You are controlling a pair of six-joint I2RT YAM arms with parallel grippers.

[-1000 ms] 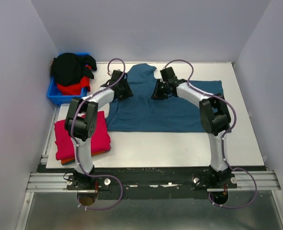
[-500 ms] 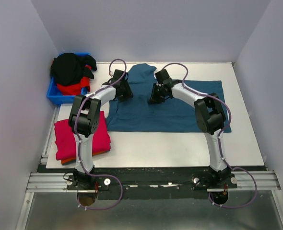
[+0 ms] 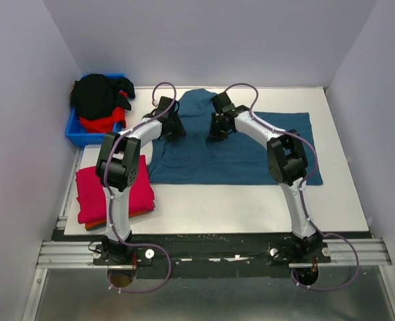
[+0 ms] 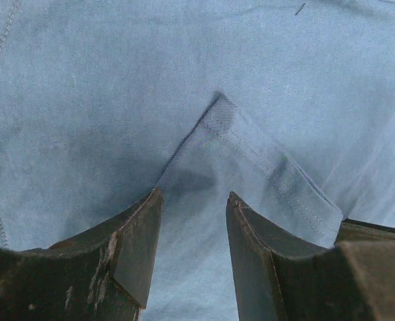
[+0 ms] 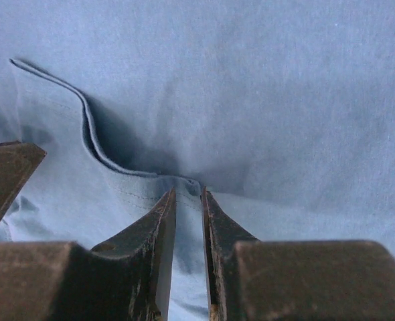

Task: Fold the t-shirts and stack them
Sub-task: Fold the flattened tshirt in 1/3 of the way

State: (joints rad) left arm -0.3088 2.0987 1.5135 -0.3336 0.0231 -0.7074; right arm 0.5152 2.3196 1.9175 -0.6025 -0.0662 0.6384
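About to pinch a hem of the large teal-blue cloth t-shirt [image 3: 238, 157] with the right end effector [image 5: 189, 195], left end effector [image 4: 193, 196] spread astride a sleeve corner, risking thin fabric slipping free.

No writing, label, brand, number or sign can be read in any view. The teal shirt [image 3: 238, 160] lying under the left gripper [image 4: 194, 194] and the right gripper [image 5: 189, 192] shows only plain cloth and stitched seams, with no print.
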